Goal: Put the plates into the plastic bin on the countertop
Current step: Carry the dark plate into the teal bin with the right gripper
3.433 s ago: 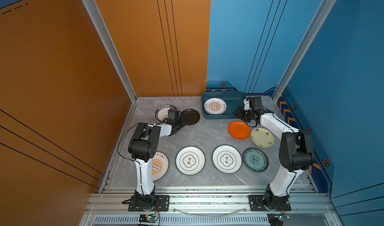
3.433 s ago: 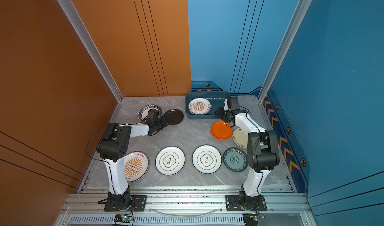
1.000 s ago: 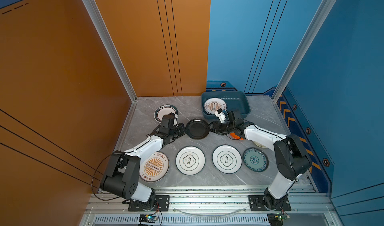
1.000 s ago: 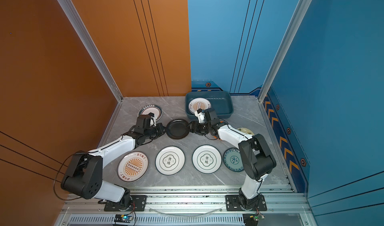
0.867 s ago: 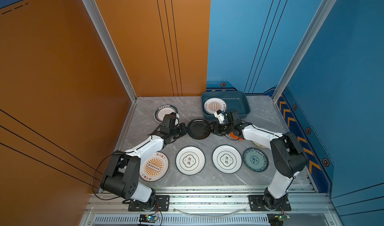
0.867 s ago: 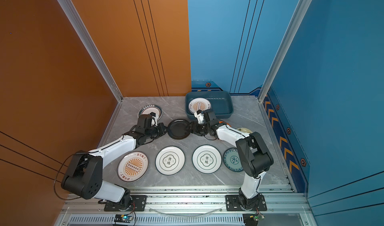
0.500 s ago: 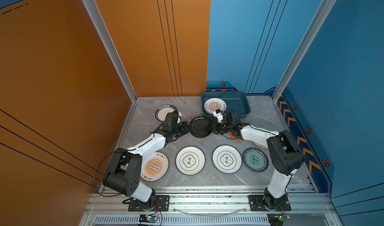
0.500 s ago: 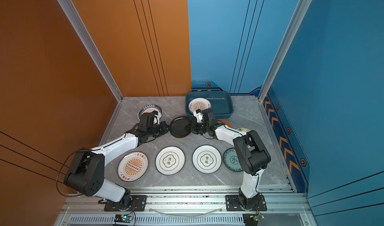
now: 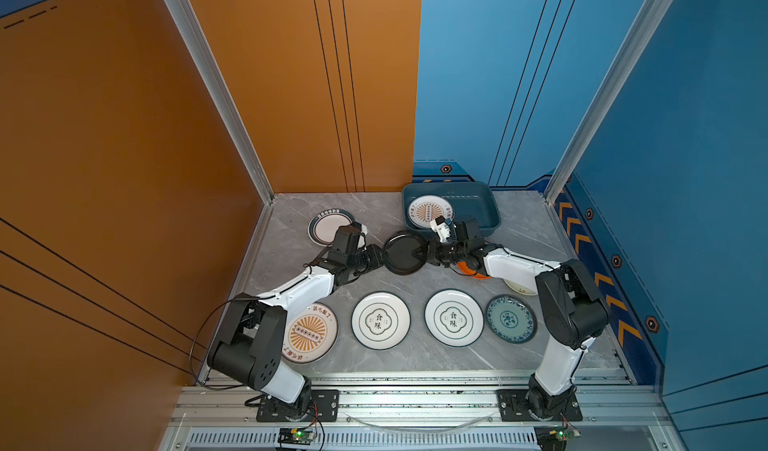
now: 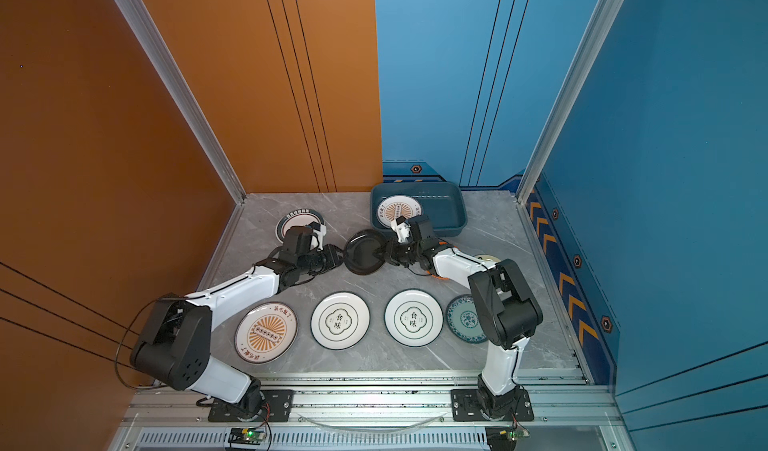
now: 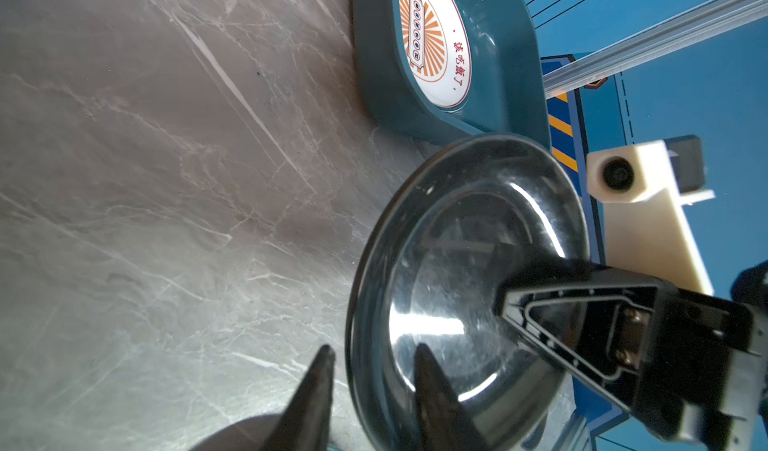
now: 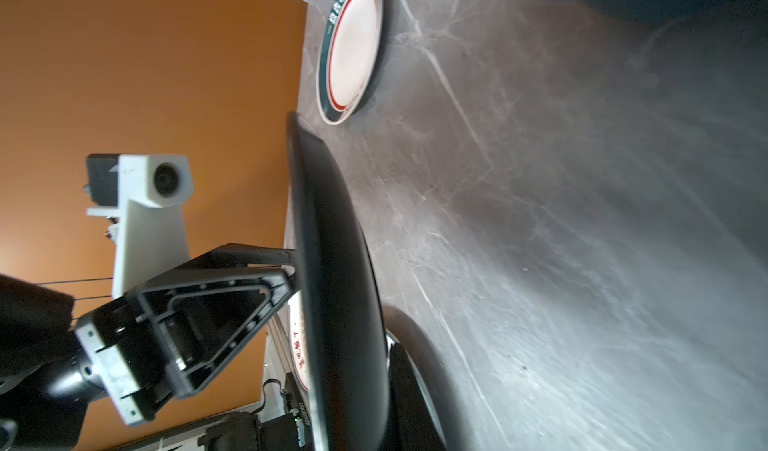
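The black plate hangs clear of the countertop, just in front of the plastic bin, where one sunburst plate already lies, as I work it between the two arms. The right gripper is clenched on one rim; the left gripper straddles the opposite rim with jaws parted, gripping nothing. I judge the plate stiff, glossy, slippery and breakable, best pinched deep across the rim

9 plates, 1 bin
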Available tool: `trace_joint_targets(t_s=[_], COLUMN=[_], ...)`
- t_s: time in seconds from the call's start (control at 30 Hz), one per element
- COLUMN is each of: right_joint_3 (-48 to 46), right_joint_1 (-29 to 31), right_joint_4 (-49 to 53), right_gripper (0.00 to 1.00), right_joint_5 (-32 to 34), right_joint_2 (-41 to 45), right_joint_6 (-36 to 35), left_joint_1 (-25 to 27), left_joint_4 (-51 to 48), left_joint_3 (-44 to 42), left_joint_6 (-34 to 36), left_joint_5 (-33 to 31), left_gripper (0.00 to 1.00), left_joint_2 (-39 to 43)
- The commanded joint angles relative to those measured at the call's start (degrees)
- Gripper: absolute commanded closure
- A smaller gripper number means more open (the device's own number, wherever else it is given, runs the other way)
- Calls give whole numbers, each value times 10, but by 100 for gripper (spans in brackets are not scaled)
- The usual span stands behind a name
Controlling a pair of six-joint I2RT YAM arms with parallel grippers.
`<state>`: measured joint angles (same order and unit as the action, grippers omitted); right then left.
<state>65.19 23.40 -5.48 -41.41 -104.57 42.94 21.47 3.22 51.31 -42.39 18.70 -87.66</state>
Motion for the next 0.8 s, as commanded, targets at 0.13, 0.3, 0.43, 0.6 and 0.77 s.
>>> trace_joint_targets(t_s=[0.13,0.3,0.43,0.6,0.77], right_joint_3=[86,171,247,349,443], right_joint_1=[-96,-157,-193,-213,-220], right_joint_4=[169,243,268,307,345], right_gripper=[100,100,100,100,100], right_joint_5=[82,163,171,226,250], right_joint_2=[40,17,-39,-105,-173], right_joint_6=[-103,-147,-140,-146,-152], left_joint_1=[6,6,4,2,-9], left_joint_4=[-38,-53,-63,-89,-89], left_joint_3=[21,9,6,-2,-19], left_joint_6=[45,67,78,98,101], left_joint_5=[0,-26,-29,-40,-33], left_gripper=[24,2,2,2,2], left_joint_2=[29,54,65,84,96])
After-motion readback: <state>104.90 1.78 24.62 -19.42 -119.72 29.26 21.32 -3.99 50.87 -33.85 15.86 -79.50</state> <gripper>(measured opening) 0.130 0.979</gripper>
